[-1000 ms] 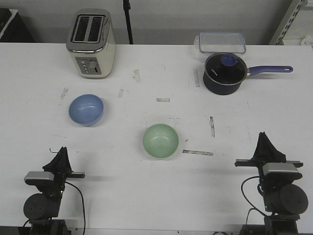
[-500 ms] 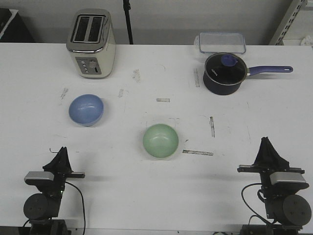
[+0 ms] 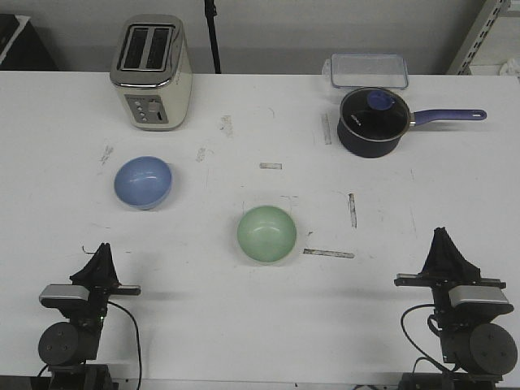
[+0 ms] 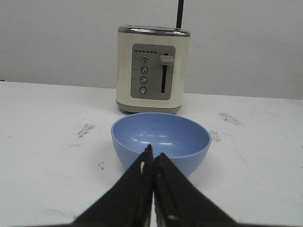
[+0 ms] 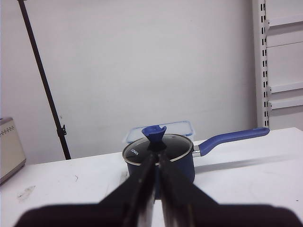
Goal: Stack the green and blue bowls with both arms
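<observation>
The periwinkle blue bowl sits upright on the white table at the left, below the toaster. It fills the middle of the left wrist view. The mint green bowl sits upright near the table's middle, apart from the blue one. My left gripper is shut and empty at the near left edge, pointing at the blue bowl, with its tips short of it. My right gripper is shut and empty at the near right edge, and its view faces the saucepan. The green bowl is out of both wrist views.
A cream toaster stands at the back left, behind the blue bowl. A dark saucepan with a purple handle and glass lid stands at the back right. A clear lidded container lies behind it.
My right arm has drawn back a little toward the near edge. My left arm has barely shifted. The bowls have not moved.
</observation>
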